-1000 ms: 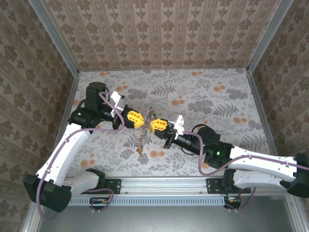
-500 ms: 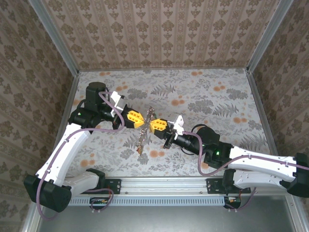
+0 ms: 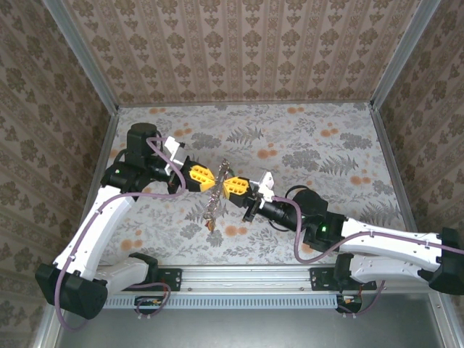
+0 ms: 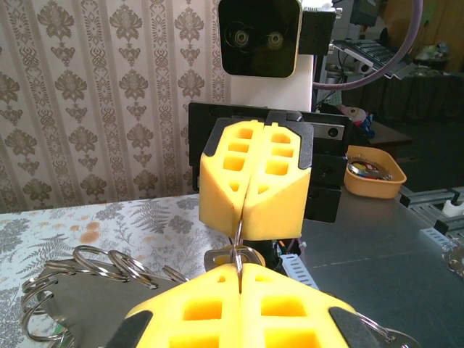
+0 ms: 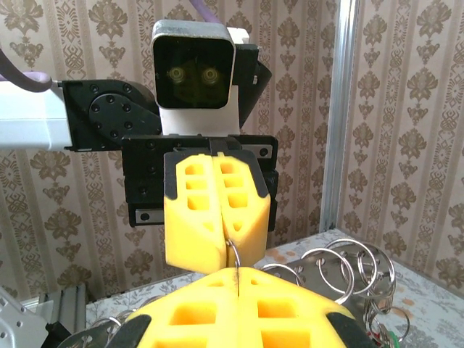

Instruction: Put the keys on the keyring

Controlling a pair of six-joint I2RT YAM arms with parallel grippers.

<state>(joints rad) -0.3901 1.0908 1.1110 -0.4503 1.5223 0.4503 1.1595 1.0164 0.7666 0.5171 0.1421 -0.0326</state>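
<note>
My left gripper [image 3: 211, 179] and right gripper [image 3: 225, 185] meet tip to tip above the middle of the table. Both are shut on the keyring [image 4: 238, 245], a thin grey loop seen edge-on between the yellow fingers. In the right wrist view the keyring [image 5: 233, 252] runs from my right gripper [image 5: 238, 274] up into the opposite fingers [image 5: 190, 230]. A flat metal key head [image 4: 220, 257] with a slot sits at the ring, just beyond my left gripper [image 4: 241, 271]. More keys [image 3: 211, 217] hang below the grippers.
A metal plate [image 4: 94, 304] carrying several wire rings [image 4: 90, 262] stands beside the grippers; the same rings [image 5: 355, 264] show in the right wrist view. An orange tray [image 4: 373, 172] lies beyond the table. Patterned walls enclose the table on three sides.
The right arm has edged slightly left toward the left gripper. Both grippers stay shut on the ring.
</note>
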